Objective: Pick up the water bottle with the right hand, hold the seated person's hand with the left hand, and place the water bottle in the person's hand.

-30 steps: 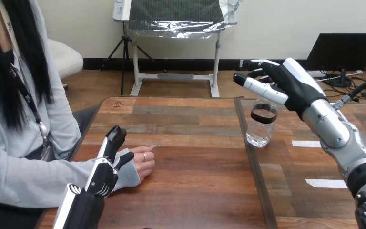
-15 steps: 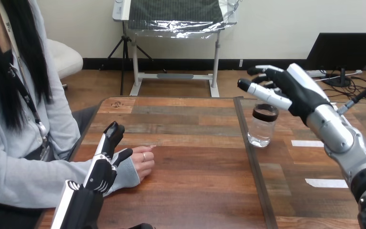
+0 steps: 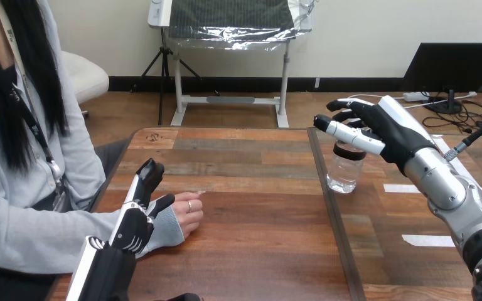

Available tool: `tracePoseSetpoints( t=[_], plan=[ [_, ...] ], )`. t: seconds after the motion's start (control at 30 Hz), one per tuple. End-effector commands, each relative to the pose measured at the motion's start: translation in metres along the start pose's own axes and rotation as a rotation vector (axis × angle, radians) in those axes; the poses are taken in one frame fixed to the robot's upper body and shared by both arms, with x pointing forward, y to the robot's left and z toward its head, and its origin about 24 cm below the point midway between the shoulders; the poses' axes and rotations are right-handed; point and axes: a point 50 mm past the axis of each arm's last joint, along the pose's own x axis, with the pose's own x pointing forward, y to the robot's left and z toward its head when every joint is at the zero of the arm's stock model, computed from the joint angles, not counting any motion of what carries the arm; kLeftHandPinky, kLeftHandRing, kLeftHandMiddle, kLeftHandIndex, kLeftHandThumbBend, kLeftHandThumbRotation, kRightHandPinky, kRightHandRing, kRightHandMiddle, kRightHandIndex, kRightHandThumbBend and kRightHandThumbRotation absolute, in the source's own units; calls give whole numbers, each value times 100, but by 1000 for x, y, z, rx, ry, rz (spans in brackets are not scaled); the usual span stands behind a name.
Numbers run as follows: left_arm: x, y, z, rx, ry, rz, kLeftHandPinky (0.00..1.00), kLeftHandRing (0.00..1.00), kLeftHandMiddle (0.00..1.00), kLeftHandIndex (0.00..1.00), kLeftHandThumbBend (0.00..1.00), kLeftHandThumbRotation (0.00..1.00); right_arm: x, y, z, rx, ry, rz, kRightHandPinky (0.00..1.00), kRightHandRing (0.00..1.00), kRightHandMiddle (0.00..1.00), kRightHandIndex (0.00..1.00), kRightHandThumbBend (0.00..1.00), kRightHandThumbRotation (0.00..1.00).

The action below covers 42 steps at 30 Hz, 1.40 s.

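Wooden table (image 3: 257,251): right hand (image 3: 380,125), fingers spread, hovers above water bottle (image 3: 345,168), right of centre; a skewed descent could topple it; left hand (image 3: 135,222), fingers straight, beside person's hand (image 3: 187,216), lower left.

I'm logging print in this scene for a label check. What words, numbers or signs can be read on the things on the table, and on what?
No text here can be read.
clear plastic water bottle: any print on its dark band is too small to read.
white tape strips on the wooden table: blank, no writing.
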Motion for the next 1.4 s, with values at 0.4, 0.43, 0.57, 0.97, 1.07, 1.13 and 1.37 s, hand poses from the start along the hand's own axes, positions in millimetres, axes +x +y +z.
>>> tracePoseSetpoints(
  t=[0.4,0.43,0.57,0.97,1.07,1.13,1.37],
  plan=[
    [10,10,1,35,-50,-3,90,100,100,100,100,57,7,-27,31,5,-155,-115,66,77,81,85,69,83],
    [10,10,1,36,-49,-3,90,100,100,100,100,57,7,-28,32,-2,-163,-122,66,76,81,85,69,83],
    [9,11,1,37,-47,-2,90,100,100,100,100,57,5,-32,34,-4,-187,-141,65,74,78,84,71,85],
    [9,14,0,63,-41,2,89,100,100,100,100,58,-14,-50,48,-41,-310,-208,58,64,67,70,70,78],
    [9,15,-1,53,-34,0,88,100,100,100,100,57,-24,-55,53,-65,-348,-226,53,59,62,65,69,75],
    [9,15,-1,49,-33,1,88,100,100,100,100,57,-31,-59,57,-79,-373,-239,51,57,60,63,69,74],
    [11,16,-2,54,-30,2,89,100,100,100,100,56,-57,-72,73,-116,-462,-299,45,49,53,56,67,67]
  ],
)
